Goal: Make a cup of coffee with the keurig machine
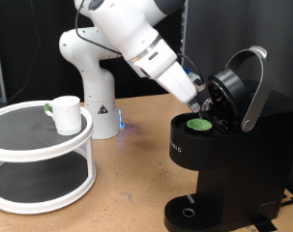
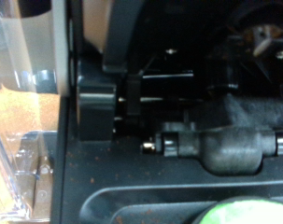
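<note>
The keurig machine stands at the exterior view's right, black, with its lid swung up and the grey handle raised. A green-lidded pod sits in the open holder. My gripper hangs just above the pod, close against the inside of the raised lid; its light grey fingertips show against the black machine. The white cup stands on a round white stand at the left, far from the gripper. The wrist view shows dark machine parts up close, a green edge of the pod, and brown tabletop and clear plastic at the left.
The white arm base stands behind the round two-tier stand. The machine's round drip tray at its foot carries nothing. Brown tabletop lies between the stand and the machine.
</note>
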